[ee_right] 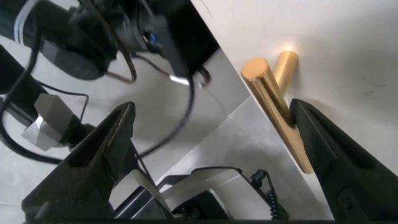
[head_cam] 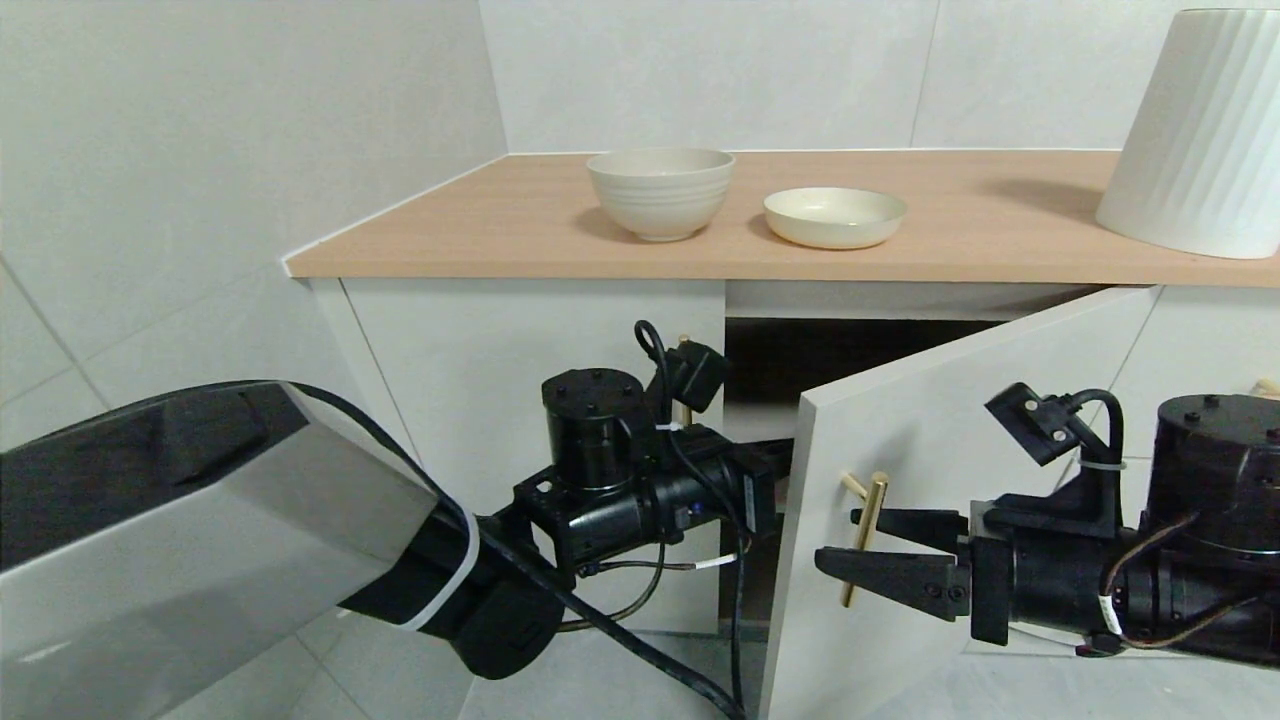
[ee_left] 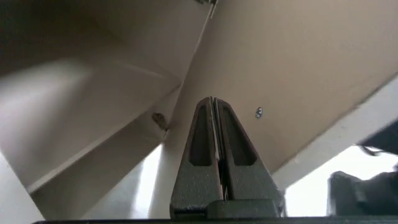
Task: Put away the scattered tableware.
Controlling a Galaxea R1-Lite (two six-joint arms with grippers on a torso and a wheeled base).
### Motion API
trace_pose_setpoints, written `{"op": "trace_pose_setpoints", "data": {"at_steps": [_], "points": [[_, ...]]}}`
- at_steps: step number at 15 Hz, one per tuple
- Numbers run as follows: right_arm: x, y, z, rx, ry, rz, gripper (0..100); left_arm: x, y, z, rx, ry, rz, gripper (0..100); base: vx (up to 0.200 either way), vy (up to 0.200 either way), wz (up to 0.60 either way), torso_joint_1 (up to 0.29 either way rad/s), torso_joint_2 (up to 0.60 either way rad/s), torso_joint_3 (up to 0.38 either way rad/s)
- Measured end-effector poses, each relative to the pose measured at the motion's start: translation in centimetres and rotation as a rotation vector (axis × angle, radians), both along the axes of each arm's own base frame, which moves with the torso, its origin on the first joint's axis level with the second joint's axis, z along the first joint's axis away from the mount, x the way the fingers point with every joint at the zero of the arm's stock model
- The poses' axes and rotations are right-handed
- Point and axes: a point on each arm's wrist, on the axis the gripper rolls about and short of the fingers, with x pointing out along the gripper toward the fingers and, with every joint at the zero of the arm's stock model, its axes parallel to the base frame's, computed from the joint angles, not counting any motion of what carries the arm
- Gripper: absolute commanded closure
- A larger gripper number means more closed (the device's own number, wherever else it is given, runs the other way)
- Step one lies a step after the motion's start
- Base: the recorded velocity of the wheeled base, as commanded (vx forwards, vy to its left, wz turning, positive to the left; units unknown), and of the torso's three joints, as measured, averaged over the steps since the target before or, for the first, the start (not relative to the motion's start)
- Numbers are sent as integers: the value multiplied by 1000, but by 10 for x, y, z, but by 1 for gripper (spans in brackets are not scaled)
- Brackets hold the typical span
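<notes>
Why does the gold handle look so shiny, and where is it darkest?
Right wrist view: the gold handle catches bright glare near its post. Head view: darkest inside the open cupboard; the bowl casts a soft shadow on the counter.

A light wood-grain countertop (head_cam: 1000, 215) carries three things, and its back edge meets a tiled wall. A cream ribbed bowl (head_cam: 660, 192) stands upright near the counter's middle, closer to the front edge than to the wall. At the bowl's 3 o'clock, just beside it but not touching, sits a shallow cream dish (head_cam: 835, 217), also upright and lower in profile. Well apart from both, at about 2 o'clock from the dish, a tall white fluted vessel (head_cam: 1200, 140) stands wider at its base than higher up, and casts a faint shadow on the wood toward its 9 o'clock.
</notes>
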Motion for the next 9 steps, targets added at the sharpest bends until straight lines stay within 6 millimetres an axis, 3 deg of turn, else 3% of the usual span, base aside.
{"op": "trace_pose_setpoints", "data": {"at_steps": [5, 9], "points": [[8, -17, 3, -25, -20, -74, 0, -1, -6, -7, 21, -34, 41, 100, 0, 0, 0, 0, 0, 0], [-10, -38, 10, -109, 91, -122, 0, -5, -3, -2, 21, -35, 40, 100, 0, 0, 0, 0, 0, 0]]}}
